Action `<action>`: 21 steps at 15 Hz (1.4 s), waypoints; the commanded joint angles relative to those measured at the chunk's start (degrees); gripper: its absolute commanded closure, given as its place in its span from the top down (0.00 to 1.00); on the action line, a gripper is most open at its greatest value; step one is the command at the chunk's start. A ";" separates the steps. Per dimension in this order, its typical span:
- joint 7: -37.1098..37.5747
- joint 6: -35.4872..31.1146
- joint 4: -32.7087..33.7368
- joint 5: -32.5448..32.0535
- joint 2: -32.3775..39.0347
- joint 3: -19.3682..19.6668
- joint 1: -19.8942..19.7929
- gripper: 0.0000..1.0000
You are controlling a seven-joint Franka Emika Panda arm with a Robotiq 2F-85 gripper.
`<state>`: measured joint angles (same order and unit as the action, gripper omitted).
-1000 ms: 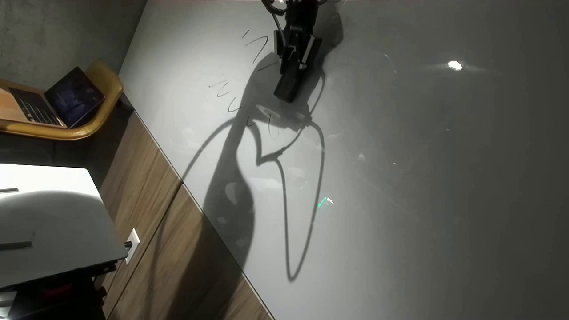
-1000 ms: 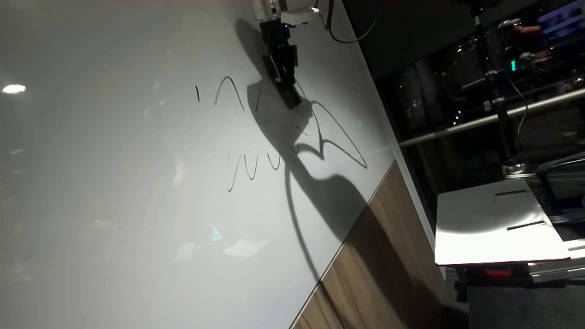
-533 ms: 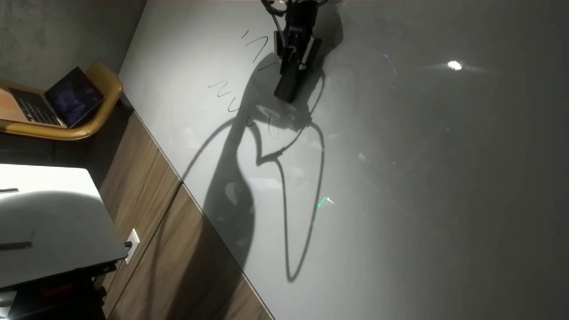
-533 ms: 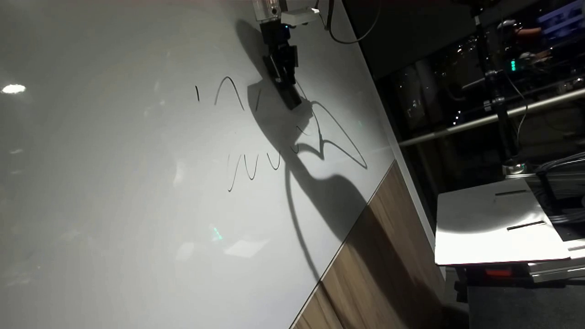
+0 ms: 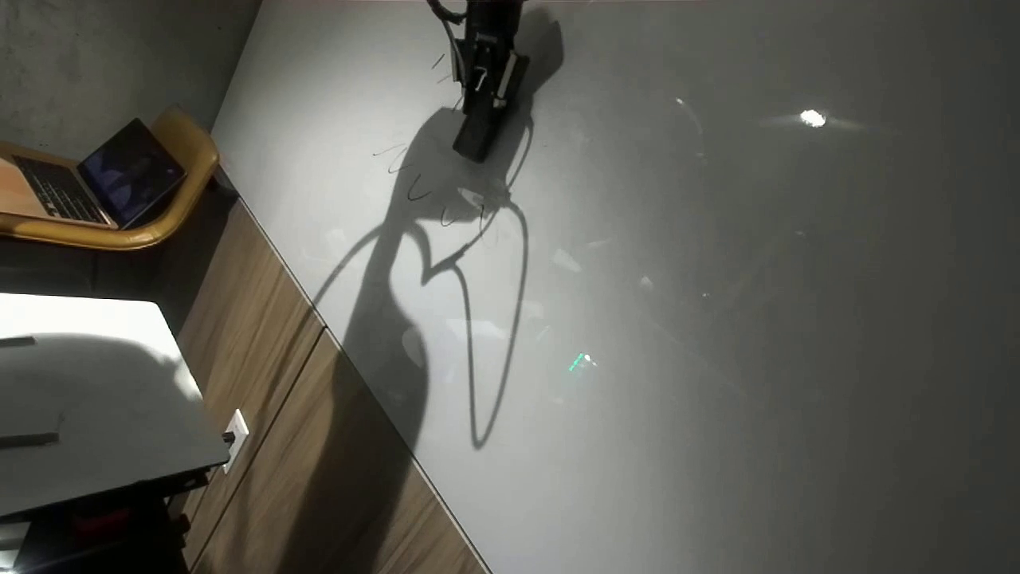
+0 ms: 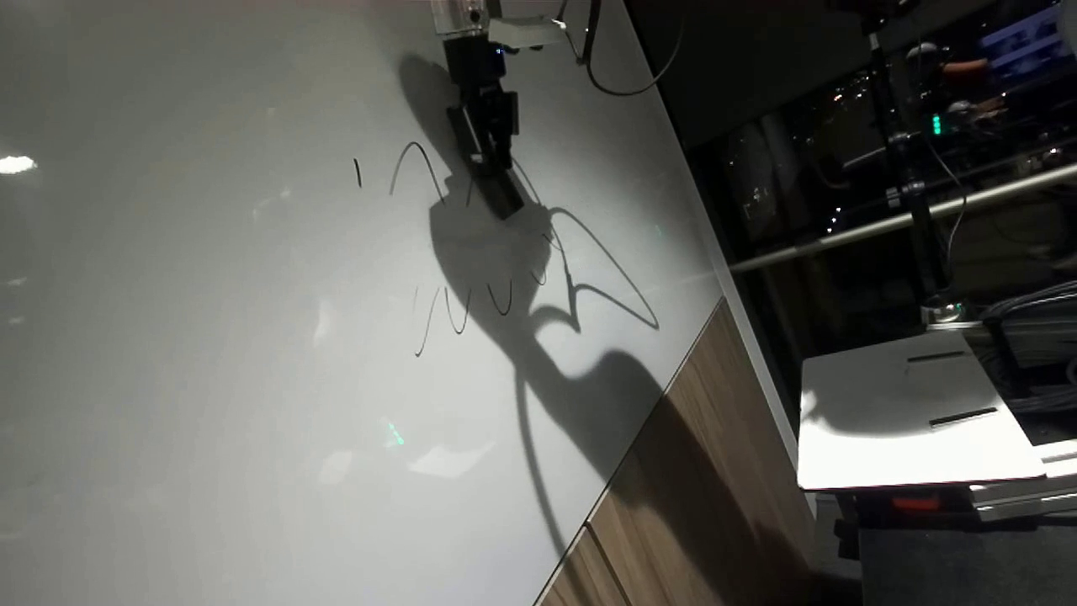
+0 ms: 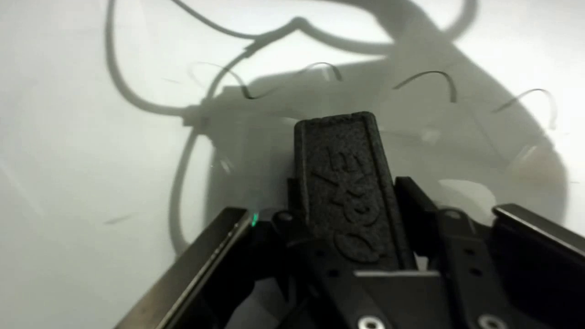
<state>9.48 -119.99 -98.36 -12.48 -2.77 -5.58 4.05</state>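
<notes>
My gripper (image 7: 349, 196) is shut on a dark, speckled block (image 7: 343, 192) with raised lettering, its fingers pressed on the two long sides. The block's free end sticks out beyond the fingertips, tilted toward a glossy white board (image 5: 677, 438). In both exterior views the gripper (image 5: 482, 102) reaches in from the top, with the block (image 6: 502, 198) pointing down. Thin dark pen strokes (image 6: 505, 313) lie on the board near it, and curved strokes (image 7: 429, 72) show past the block in the wrist view. Whether the block touches the board I cannot tell.
Wood panels (image 5: 263, 319) border the board's lower edge. A laptop (image 5: 131, 171) sits on a yellow chair (image 5: 195, 159). A pale flat-topped stand (image 6: 883, 454) is beside the board. A cable (image 6: 623, 91) loops from the arm, whose shadow covers some strokes.
Still between the two earlier moments, the gripper and block have since shifted: left and slightly up in an exterior view, left and down in an exterior view from elsewhere. The grip is unchanged.
</notes>
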 commanded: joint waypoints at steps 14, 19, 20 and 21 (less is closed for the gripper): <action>22.19 -6.61 6.82 -20.10 10.53 -9.79 14.20 0.28; 19.86 2.07 15.64 -20.25 11.52 -8.11 14.32 0.28; 19.20 3.62 17.35 -20.34 11.66 -7.78 13.99 0.28; 18.25 4.63 18.19 -20.24 11.30 -7.17 13.28 0.28</action>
<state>30.59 -118.56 -86.60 -31.14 7.07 -15.05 17.69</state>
